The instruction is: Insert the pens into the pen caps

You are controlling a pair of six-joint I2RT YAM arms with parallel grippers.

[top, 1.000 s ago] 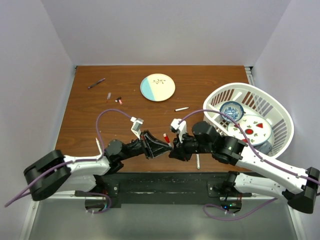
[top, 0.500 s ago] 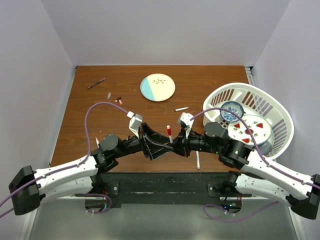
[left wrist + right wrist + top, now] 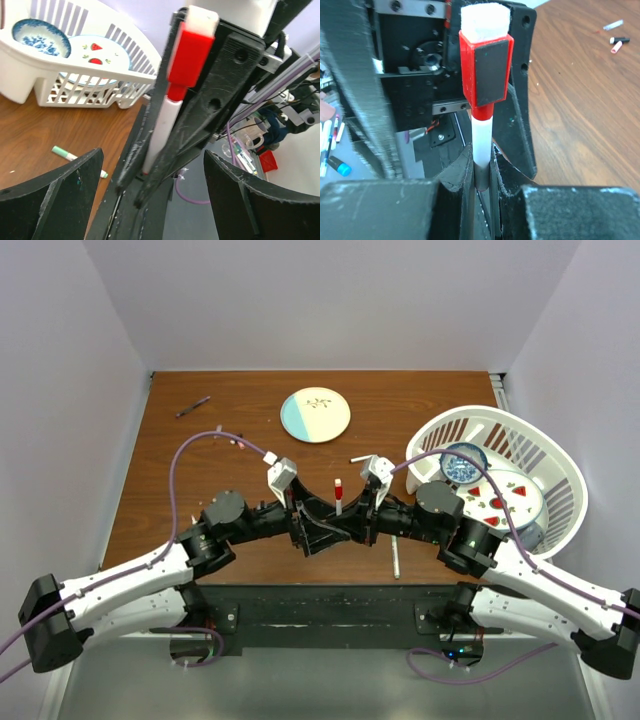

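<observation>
Gently now, close the wide-open left gripper [image 3: 152,160] on the red cap [image 3: 189,52] (near edge, middle). Push straight down onto the pen [image 3: 160,135] pinched in the right gripper [image 3: 482,175].

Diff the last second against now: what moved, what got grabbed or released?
The right gripper, clamped on the red-capped pen, and the open left gripper flanking it moved away from the bases. The pen went from tilted to upright. The left gripper opened and released the pen; no new grab. Plate, basket and loose pens stayed put.

The pen [image 3: 481,141] is white, its cap [image 3: 486,75] red, the plate [image 3: 315,415] cream and turquoise.
</observation>
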